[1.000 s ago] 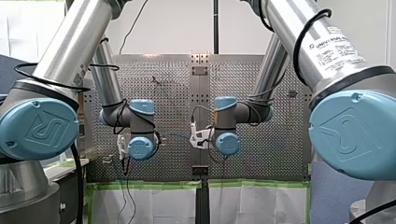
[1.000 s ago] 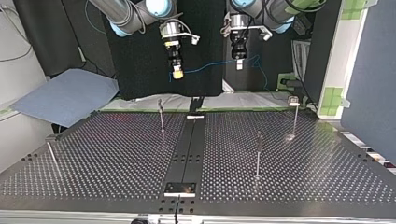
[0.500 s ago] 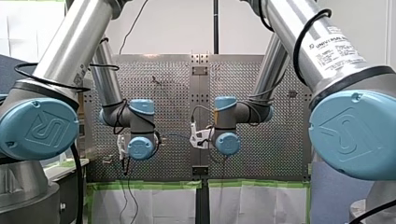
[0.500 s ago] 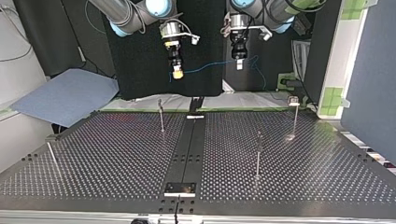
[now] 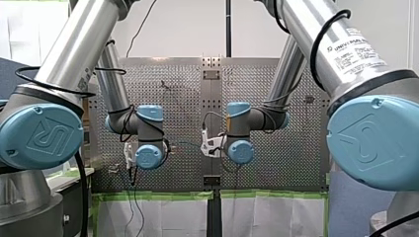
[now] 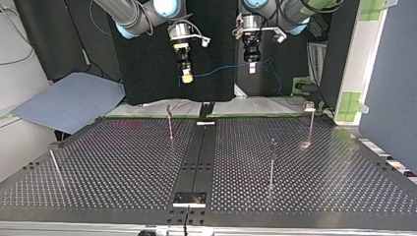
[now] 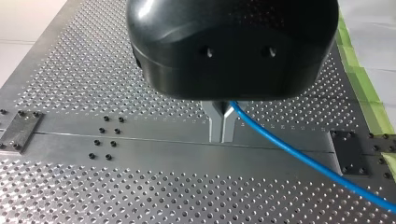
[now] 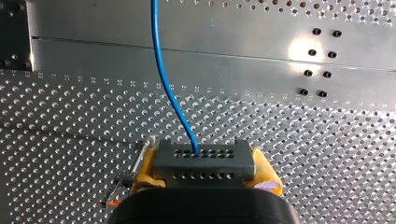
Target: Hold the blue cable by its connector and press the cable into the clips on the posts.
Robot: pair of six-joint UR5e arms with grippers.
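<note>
Both arms hang in the upper middle of the top view, high over the perforated metal table [image 6: 123, 167], with the thin blue cable [image 6: 219, 70] strung between them. My right gripper [image 8: 204, 171] clamps its yellow pads [image 8: 145, 169] on the grey block connector [image 8: 204, 161], and the cable leaves the connector's face and runs ahead of it. My left gripper [image 7: 222, 136] has its narrow metal fingers [image 7: 215, 122] pressed together with the cable emerging right at them, so it looks pinched there. The slack trails down at the top view's upper right.

The slim metal posts [image 6: 170, 123] stand on the table below, well apart from the cable. Their clips are too small to make out.

The step in hand, I judge, is carrying the span to a first post. To do it well, hold the span lightly taut and level, line it up over the clip before descending, and press straight down — a sideways pull could bend the post or drag the cable through the left fingers.
</note>
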